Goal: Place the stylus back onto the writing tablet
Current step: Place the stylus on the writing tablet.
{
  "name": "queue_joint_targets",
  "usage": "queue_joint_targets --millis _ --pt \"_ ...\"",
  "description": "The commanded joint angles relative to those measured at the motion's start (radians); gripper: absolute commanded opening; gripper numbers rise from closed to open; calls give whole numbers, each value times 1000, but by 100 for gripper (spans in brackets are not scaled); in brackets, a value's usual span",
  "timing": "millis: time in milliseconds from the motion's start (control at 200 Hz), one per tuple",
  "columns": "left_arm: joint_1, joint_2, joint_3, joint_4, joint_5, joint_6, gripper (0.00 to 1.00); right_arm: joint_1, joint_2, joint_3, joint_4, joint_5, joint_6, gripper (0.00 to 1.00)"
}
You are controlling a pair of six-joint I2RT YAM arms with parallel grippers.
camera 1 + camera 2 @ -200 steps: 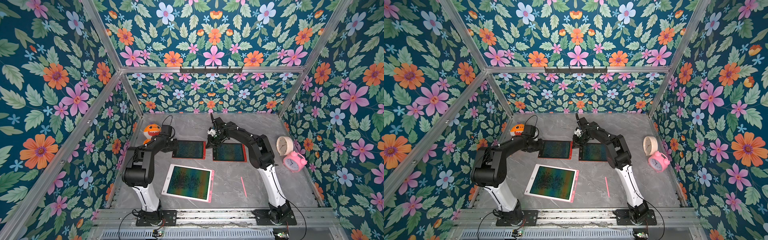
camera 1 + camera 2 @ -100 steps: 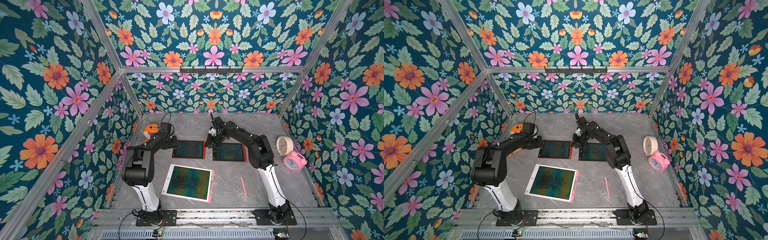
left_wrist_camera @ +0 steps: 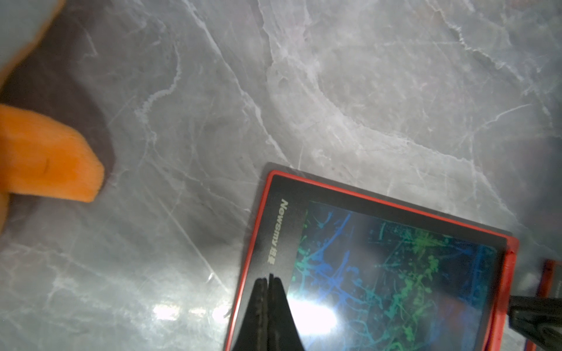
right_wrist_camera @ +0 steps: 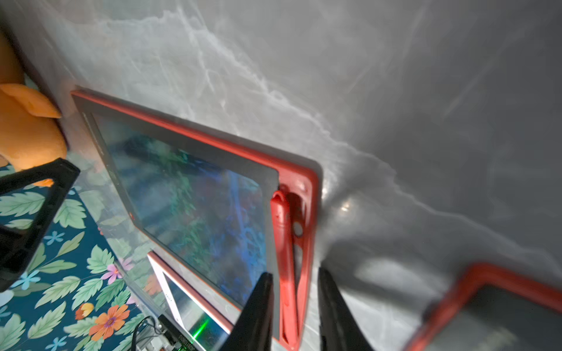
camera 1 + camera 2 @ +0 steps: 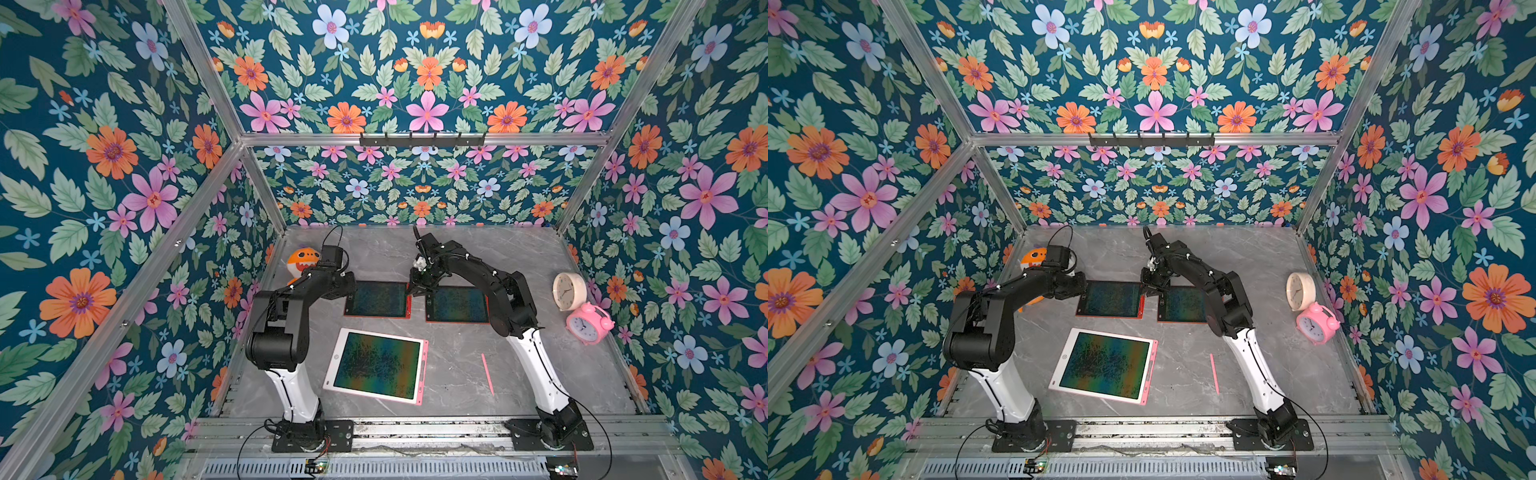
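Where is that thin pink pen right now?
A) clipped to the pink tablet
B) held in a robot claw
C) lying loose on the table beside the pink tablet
C: the pink pen lies flat on the table, apart from the pink tablet.

In both top views, an orange plush toy (image 5: 302,262) sits at ten o'clock on the grey marble tabletop (image 5: 457,374), near the floral wall (image 5: 124,166). A cream round clock (image 5: 566,291) stands at three o'clock, with a pink alarm clock (image 5: 587,323) just beside it at its four o'clock.
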Motion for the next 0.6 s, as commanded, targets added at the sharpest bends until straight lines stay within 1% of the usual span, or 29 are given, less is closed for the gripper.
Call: queue_joint_targets --millis 0,175,350,425,520,595 --pt "1 7 8 4 7 -1 0 3 20 28 -68 41 -8 25" --pt "0 12 10 4 8 -1 0 3 27 34 -75 49 -1 20" --pt "0 18 11 2 15 -1 0 6 21 30 -67 53 5 19" --pt "0 18 10 4 16 -3 0 9 -1 11 -40 63 11 20" --pt "1 18 10 4 16 -3 0 9 -27 -11 -6 80 23 24" --pt "0 21 9 6 23 -4 0 11 -19 11 -17 92 22 27"
